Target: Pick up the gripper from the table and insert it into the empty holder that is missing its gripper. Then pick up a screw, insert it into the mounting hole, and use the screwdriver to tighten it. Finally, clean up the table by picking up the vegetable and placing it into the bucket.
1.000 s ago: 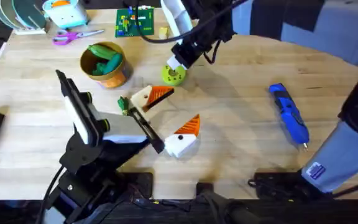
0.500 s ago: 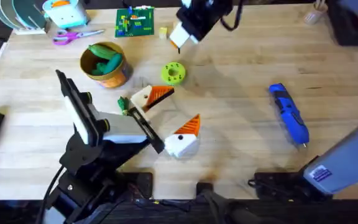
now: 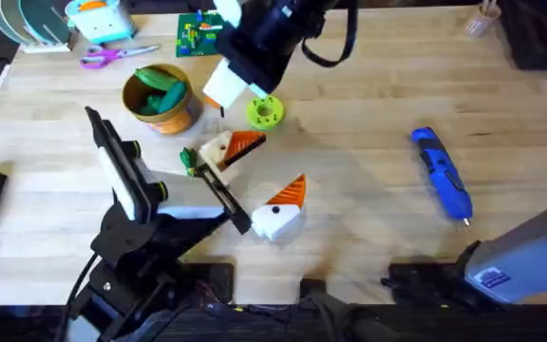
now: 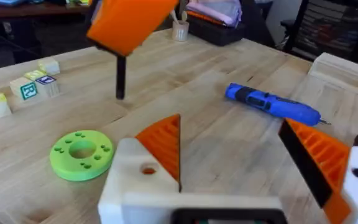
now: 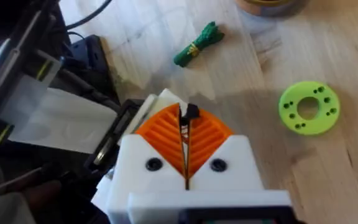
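The right gripper (image 5: pixel 185 134), pads pressed on what looks like a small dark screw (image 5: pixel 191 112), hovers beside the bucket (image 3: pixel 160 98). The left gripper (image 3: pixel 245 180) is spread.

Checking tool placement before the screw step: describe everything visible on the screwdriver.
The screwdriver is a blue pen-shaped body, plastic by its look, with a thin metal bit at its near end. It lies flat on the wooden table, on the right side, angled with the bit toward the front edge. Nothing touches it; both arms are away from it.
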Controlling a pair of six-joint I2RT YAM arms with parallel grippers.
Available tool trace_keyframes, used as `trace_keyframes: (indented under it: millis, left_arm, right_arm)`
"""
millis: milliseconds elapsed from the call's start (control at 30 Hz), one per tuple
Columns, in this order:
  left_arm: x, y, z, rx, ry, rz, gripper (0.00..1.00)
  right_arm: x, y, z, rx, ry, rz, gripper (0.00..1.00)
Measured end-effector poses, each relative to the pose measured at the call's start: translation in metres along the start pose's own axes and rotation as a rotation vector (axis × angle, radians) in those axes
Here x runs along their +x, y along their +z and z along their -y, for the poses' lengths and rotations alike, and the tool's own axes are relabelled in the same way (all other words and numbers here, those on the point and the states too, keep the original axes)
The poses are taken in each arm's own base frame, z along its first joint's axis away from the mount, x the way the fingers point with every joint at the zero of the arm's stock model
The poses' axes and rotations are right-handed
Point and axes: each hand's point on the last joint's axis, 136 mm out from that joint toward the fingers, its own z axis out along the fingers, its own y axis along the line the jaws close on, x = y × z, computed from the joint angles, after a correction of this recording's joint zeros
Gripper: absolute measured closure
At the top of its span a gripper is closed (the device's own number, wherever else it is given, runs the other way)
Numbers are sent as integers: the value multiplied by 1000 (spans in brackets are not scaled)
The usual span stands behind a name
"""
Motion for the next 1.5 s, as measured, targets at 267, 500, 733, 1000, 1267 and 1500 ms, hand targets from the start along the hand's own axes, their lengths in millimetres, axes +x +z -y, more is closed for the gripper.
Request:
trace_keyframes:
  millis: [267,500,733,1000,1267,1500]
  left_arm:
    - [0,0,0,0,0,0,9]
    - [0,0,0,0,0,0,9]
    - [0,0,0,0,0,0,9]
    - [0,0,0,0,0,0,9]
    - [0,0,0,0,0,0,9]
    - [0,0,0,0,0,0,9]
  right_arm:
    - [-3,4,-20,-66,-21,4,994]
    - [7,15,-28,-94,-19,-32,994]
    - [11,15,-29,-97,-11,-47,994]
    - [14,25,-25,-102,0,-69,994]
    - [19,32,-20,-89,10,-95,994]
    - [23,36,-18,-84,15,-109,994]
